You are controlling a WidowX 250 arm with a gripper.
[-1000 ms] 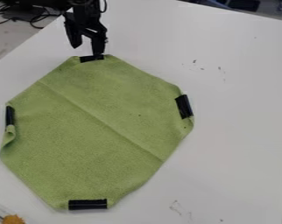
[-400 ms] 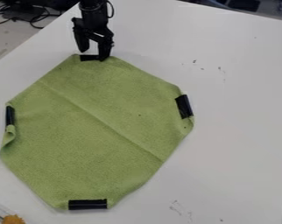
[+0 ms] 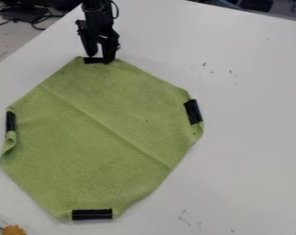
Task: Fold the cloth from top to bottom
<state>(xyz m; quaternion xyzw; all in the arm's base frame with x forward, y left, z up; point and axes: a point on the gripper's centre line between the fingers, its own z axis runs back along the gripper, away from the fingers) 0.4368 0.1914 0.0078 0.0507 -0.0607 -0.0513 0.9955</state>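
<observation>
The black gripper [image 3: 100, 58] hangs at the upper left, over the cloth's top edge. It is open, its two fingers a small way apart at the top black strip [image 3: 94, 60], the right fingertip covering that strip's right end. Whether either finger touches the fabric I cannot tell. The green cloth [image 3: 95, 133] lies spread on the table, roughly eight-sided, with a diagonal crease across it. Other black strips sit at its left corner, right corner and bottom edge [image 3: 92, 214]. Its left side curls up a little below the left strip.
The white table [image 3: 248, 137] extends to the right of the cloth, with small dark marks on it. An orange-brown object [image 3: 14, 230] in a clear container is at the bottom left corner. Dark cables [image 3: 37, 20] lie beyond the table's upper left edge.
The gripper has moved down and slightly right to the cloth's top edge, and its fingers have since come closer together. The cloth lies as before.
</observation>
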